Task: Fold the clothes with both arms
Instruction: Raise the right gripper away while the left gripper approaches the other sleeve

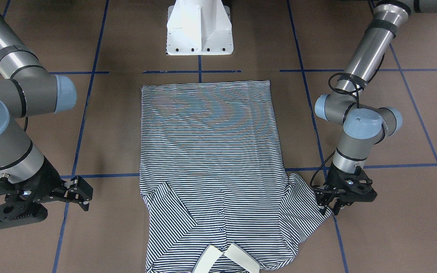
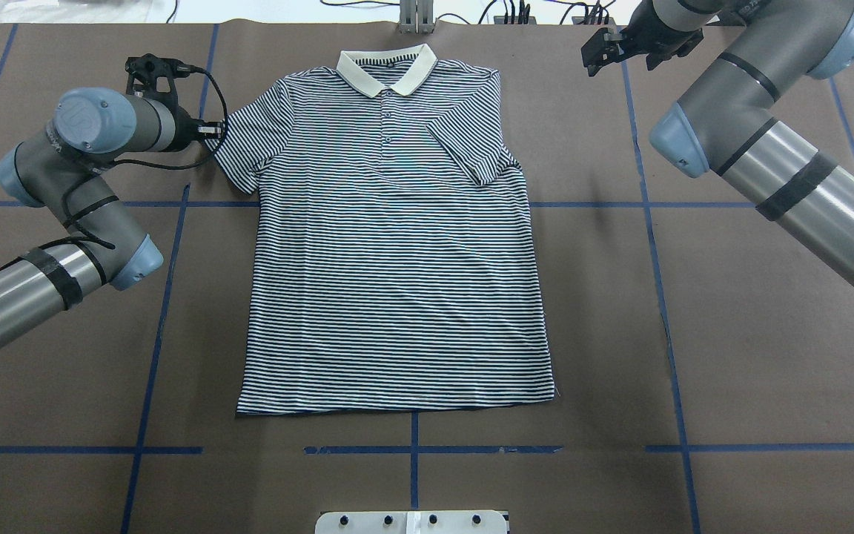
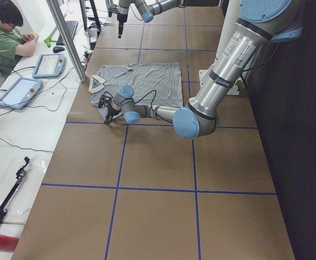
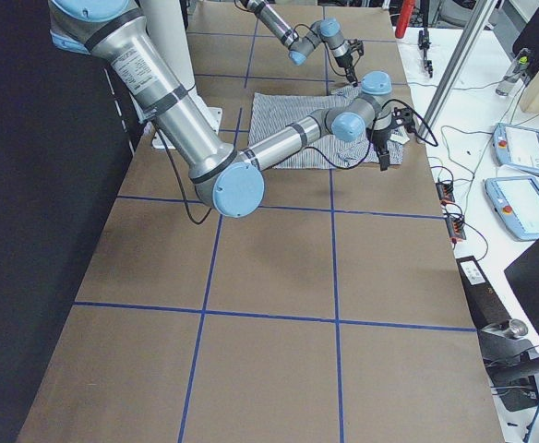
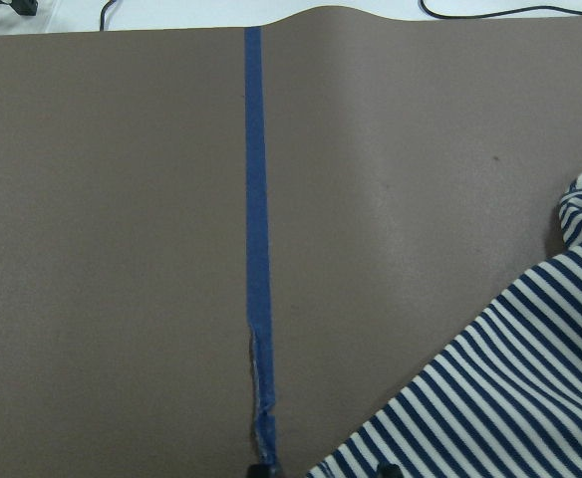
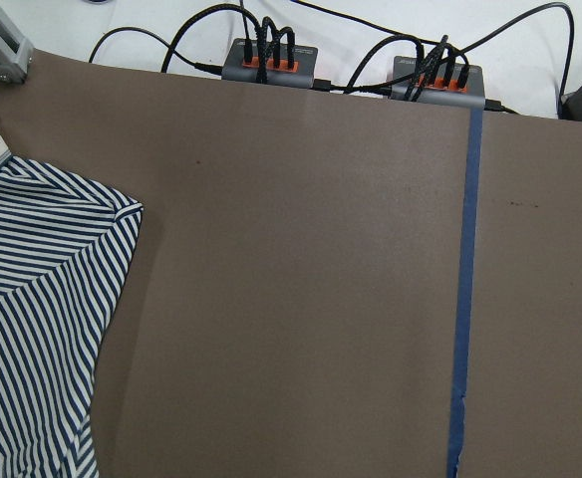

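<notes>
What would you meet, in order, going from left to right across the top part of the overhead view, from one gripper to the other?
Left gripper → the shirt's spread sleeve → collar → folded sleeve → right gripper.
</notes>
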Controlling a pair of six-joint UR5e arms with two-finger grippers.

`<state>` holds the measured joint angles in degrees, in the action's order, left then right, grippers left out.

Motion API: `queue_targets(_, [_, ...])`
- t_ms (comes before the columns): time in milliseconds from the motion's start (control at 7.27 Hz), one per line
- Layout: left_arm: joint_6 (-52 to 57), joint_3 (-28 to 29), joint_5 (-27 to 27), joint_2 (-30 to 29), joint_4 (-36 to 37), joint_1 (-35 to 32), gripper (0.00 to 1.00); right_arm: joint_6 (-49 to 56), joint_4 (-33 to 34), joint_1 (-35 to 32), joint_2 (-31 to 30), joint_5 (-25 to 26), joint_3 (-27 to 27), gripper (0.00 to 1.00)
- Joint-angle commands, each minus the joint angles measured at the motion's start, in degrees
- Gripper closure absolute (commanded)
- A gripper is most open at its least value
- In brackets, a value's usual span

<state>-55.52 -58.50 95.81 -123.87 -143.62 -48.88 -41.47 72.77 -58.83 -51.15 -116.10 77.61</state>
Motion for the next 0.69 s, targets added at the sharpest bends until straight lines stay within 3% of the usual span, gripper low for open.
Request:
queue_targets(0, [0.1, -0.5, 0.1, 0.0, 0.0, 0.0, 1.0, 0.0, 0.0, 0.0, 0.1, 0.0, 0.0, 0.0])
queue_targets(275, [0.0, -3.7, 0.4, -0.5, 1.5, 0.0, 1.0, 0.0, 0.0, 0.0, 0.1, 0.0, 0.0, 0.0])
queue_targets(550, [-1.1, -10.1, 0.5, -4.6, 16.2, 0.0, 1.0, -0.4, 0.0, 0.1, 0.1, 0.1, 0.1, 0.0])
